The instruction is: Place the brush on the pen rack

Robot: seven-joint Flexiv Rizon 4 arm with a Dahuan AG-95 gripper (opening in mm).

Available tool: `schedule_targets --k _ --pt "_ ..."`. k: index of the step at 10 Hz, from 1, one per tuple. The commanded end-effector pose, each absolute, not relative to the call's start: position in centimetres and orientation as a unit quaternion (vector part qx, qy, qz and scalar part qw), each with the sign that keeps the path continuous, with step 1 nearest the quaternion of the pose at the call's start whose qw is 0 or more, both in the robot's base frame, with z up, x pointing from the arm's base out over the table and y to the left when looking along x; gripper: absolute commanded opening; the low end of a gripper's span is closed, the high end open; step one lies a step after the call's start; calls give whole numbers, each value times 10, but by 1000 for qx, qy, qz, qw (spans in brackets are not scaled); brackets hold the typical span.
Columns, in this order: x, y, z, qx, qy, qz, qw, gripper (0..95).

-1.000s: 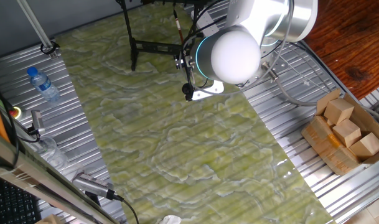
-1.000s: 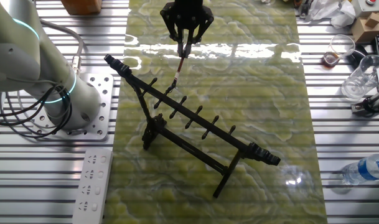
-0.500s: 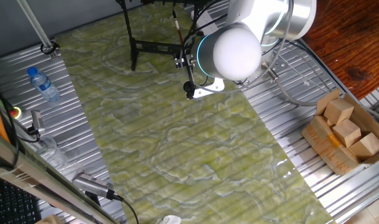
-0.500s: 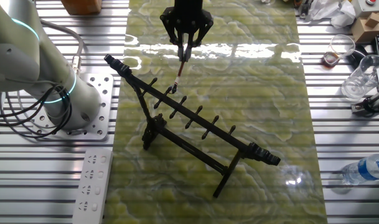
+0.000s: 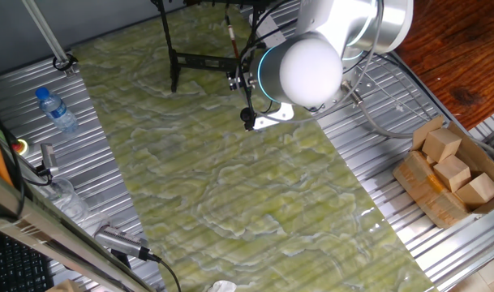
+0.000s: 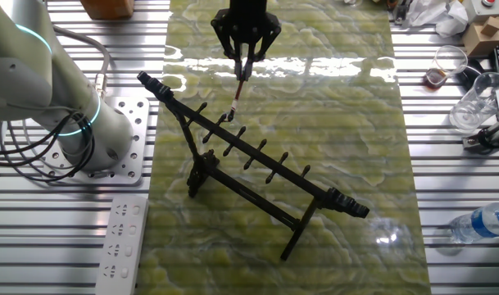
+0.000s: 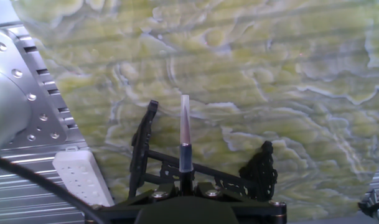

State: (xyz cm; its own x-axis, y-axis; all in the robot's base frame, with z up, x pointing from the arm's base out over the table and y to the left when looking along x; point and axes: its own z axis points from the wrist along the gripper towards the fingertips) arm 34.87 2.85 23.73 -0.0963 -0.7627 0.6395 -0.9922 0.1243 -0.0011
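My gripper [image 6: 244, 59] is shut on the brush [image 6: 238, 88], a thin reddish-brown stick that hangs down from the fingers. Its lower end is close to a peg near the upper left end of the black pen rack [image 6: 257, 160]; I cannot tell whether they touch. In the hand view the brush [image 7: 185, 134] points away from the gripper [image 7: 185, 186] with its pale end far out, above the rack [image 7: 144, 146]. In one fixed view the rack [image 5: 199, 58] and the brush [image 5: 230, 32] are at the top, and the arm hides the gripper.
A white power strip [image 6: 122, 238] lies left of the rack on the metal table. The arm's base [image 6: 77, 139] stands at the left. Cups [image 6: 470, 106] and a bottle [image 6: 483, 223] are at the right. A box of wooden blocks [image 5: 449, 174] sits at the right.
The arm has shifted slightly, carrying the brush with it. The brush stays held, with its lower end still near the rack's pegs.
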Motion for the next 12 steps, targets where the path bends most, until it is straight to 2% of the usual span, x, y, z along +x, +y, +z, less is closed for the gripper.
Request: schedule_targets --k 1,6,8,12 --pt "349 29 237 624 -704 225 255 380" --pt "349 29 238 611 -715 231 249 380" --pt "349 29 239 598 -734 244 211 0" --pt "349 26 247 575 -783 200 128 0"
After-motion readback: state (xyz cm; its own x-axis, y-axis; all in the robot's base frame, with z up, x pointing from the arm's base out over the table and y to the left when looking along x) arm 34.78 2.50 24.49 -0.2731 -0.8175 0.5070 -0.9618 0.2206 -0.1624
